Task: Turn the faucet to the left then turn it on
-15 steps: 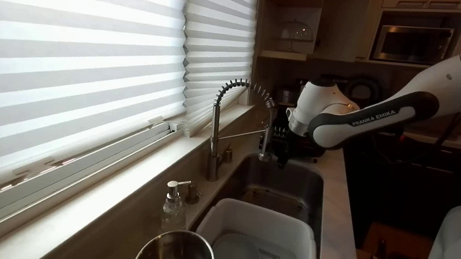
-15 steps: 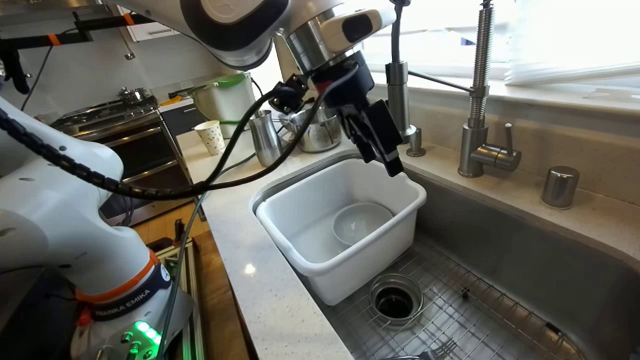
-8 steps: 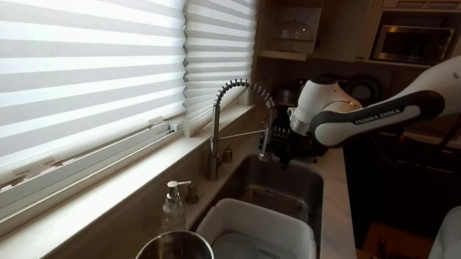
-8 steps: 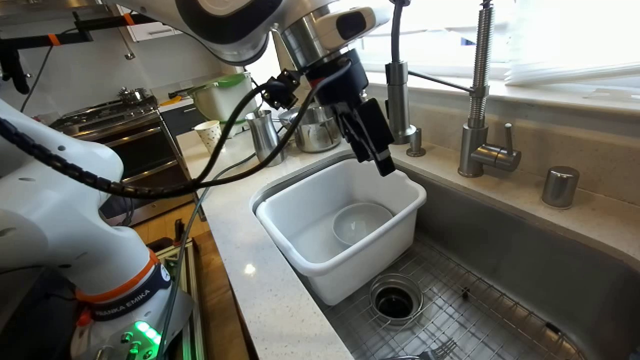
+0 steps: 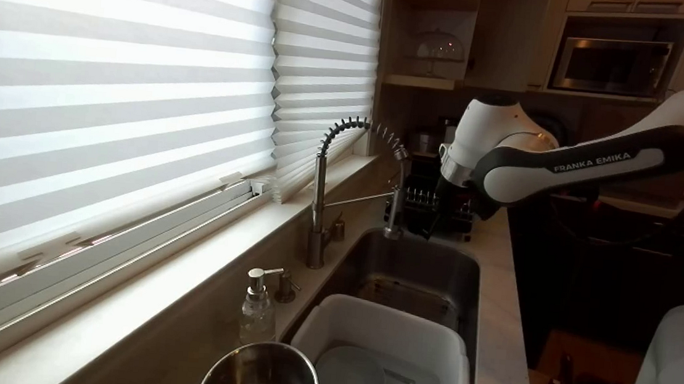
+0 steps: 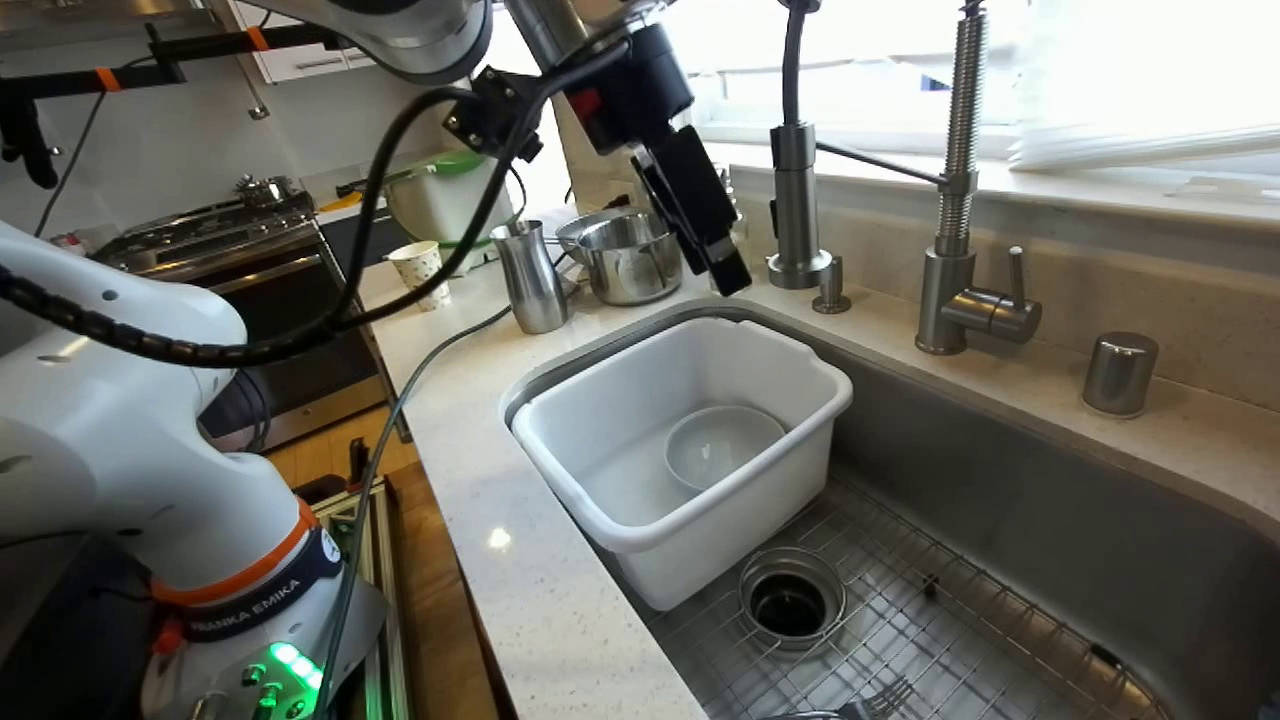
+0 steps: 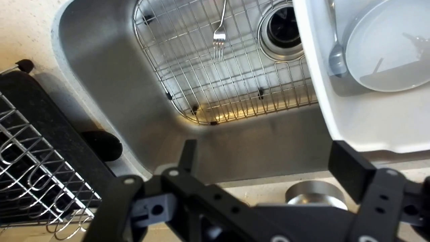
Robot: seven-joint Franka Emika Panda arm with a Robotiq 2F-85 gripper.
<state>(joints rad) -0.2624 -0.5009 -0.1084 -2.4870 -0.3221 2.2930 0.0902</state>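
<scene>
My hand (image 7: 265,158) hangs near the faucet (image 5: 317,208), fingers (image 7: 352,171) wide apart with nothing between them; the faucet stands on the bench (image 6: 1040,382) behind the sink (image 6: 1040,490). I'd bear on the spray head (image 6: 797,210), likely stiffer than the coil (image 6: 968,90), ease it leftward in a slow arc, then nudge the lever (image 6: 1018,277) gently.

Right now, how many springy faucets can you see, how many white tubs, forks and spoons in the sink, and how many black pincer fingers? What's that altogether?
Springy faucet: 1
White tub: 1
Fork: 1
Spoon: 1
Black pincer fingers: 2
Total: 6
</scene>
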